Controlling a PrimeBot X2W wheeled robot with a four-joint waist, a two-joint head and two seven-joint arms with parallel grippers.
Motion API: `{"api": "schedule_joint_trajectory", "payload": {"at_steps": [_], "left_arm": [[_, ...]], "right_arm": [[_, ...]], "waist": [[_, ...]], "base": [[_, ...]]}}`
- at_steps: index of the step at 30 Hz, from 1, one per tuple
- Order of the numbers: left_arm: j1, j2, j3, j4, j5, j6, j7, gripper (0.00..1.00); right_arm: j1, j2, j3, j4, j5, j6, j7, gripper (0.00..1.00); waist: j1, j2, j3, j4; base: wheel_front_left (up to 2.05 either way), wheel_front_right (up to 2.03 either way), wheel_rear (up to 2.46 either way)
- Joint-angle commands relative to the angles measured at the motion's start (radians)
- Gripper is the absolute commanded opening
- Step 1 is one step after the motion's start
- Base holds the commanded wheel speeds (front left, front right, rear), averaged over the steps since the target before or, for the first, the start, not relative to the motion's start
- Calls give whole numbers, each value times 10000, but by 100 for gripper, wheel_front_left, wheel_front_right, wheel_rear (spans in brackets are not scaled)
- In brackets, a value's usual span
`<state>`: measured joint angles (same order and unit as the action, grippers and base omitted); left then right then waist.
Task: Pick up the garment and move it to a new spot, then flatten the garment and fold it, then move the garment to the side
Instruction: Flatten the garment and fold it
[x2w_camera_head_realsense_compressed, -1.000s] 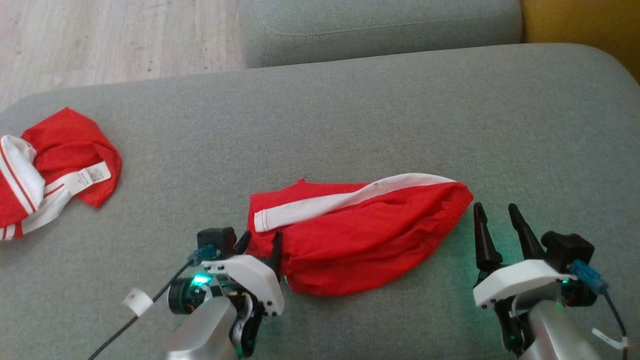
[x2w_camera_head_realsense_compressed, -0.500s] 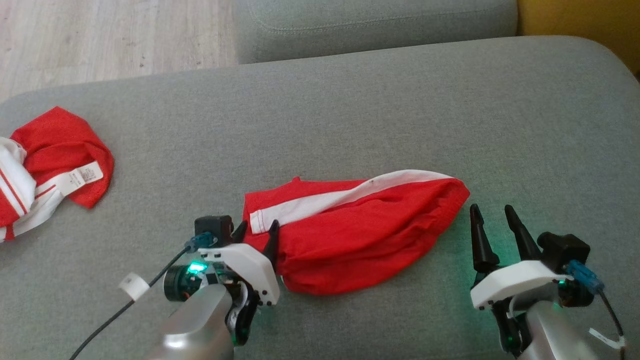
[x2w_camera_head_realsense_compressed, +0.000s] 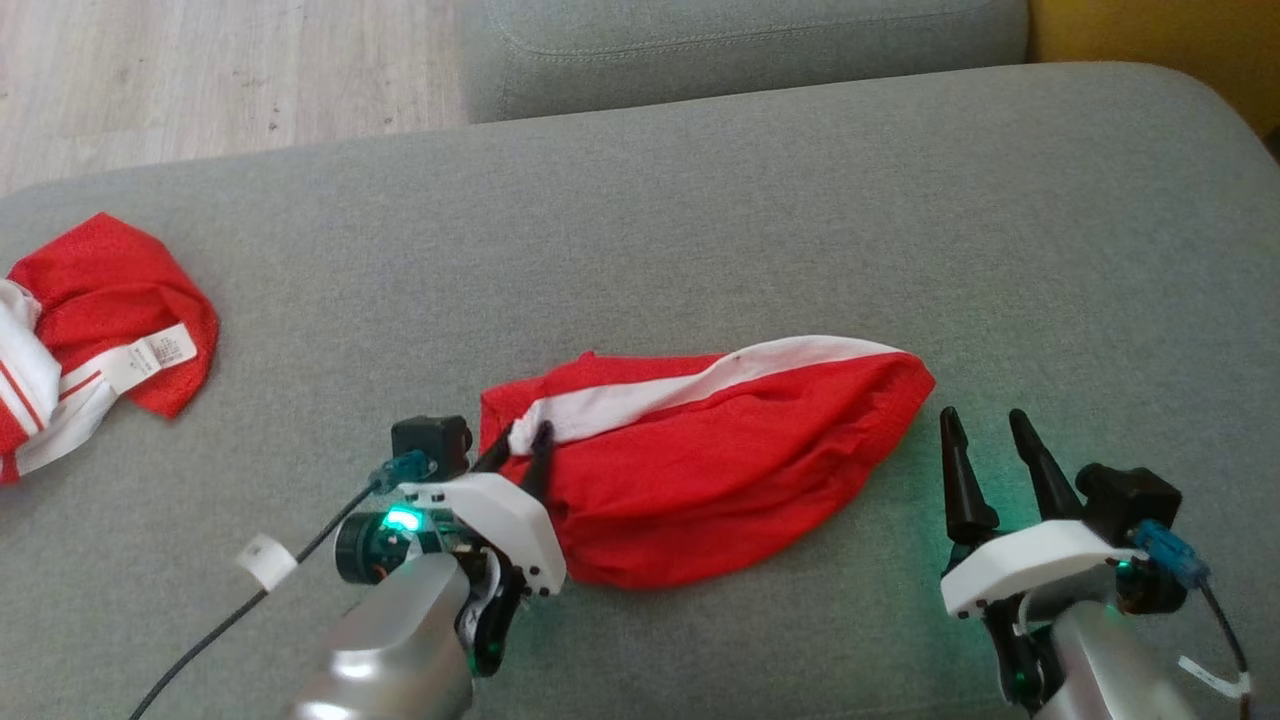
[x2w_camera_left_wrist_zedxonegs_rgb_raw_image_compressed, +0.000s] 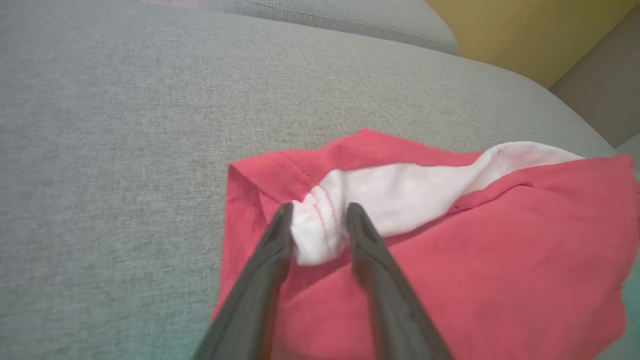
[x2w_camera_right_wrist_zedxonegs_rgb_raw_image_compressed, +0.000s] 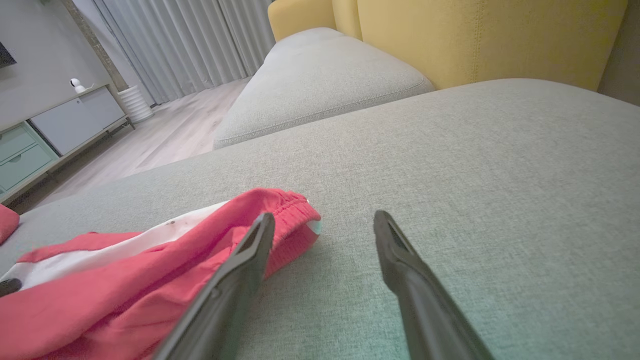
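Risk assessment: the red fabric garment with a white stripe (x2w_camera_head_realsense_compressed: 720, 470) lies crumpled on the grey upholstered sofa cushion (x2w_camera_head_realsense_compressed: 700, 200), between both arms. The left end effector (x2w_camera_head_realsense_compressed: 527, 435) pinches only the bunched end of the white stripe (x2w_camera_left_wrist_zedxonegs_rgb_raw_image_compressed: 325, 235); you cannot tell how firm that hold is. The right end effector (x2w_camera_head_realsense_compressed: 985, 420) stands open just beside the elastic waist end, holding nothing. If you lift now, expect the thin hem to slip free, or the garment to hang twisted from one corner. Keep clear of the second red-and-white garment (x2w_camera_head_realsense_compressed: 100, 310) at far left.
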<state>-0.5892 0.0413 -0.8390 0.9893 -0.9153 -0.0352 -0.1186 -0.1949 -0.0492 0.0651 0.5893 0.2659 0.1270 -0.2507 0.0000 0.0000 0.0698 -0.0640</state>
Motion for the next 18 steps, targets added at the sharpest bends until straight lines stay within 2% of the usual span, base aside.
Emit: {"api": "schedule_joint_trajectory", "payload": {"at_steps": [1, 2, 3, 13, 18], "left_arm": [[-534, 89, 177, -197, -61, 20, -184, 36], [-552, 89, 143, -172, -94, 23, -210, 13], [-565, 89, 108, -136, -120, 27, -230, 0], [-718, 120, 373, -453, -6, 53, -1346, 0], [-5, 550, 481, -810, 228, 133, -1415, 0]], "right_arm": [[-410, -11, 253, -280, 73, 37, -110, 100], [-409, -11, 247, -280, 87, 37, -110, 100], [-408, -11, 238, -280, 98, 37, -110, 100], [-103, -11, -111, -546, 197, 37, -111, 100], [146, -11, -123, -876, 335, 37, -111, 100]], "waist": [[0, 0, 0, 14], [0, 0, -1, 25], [0, 0, -6, 36], [0, 0, -643, 328], [0, 0, -890, 410]], "base": [[0, 0, 0], [0, 0, 0], [0, 0, 0], [0, 0, 0], [0, 0, 0]]}}
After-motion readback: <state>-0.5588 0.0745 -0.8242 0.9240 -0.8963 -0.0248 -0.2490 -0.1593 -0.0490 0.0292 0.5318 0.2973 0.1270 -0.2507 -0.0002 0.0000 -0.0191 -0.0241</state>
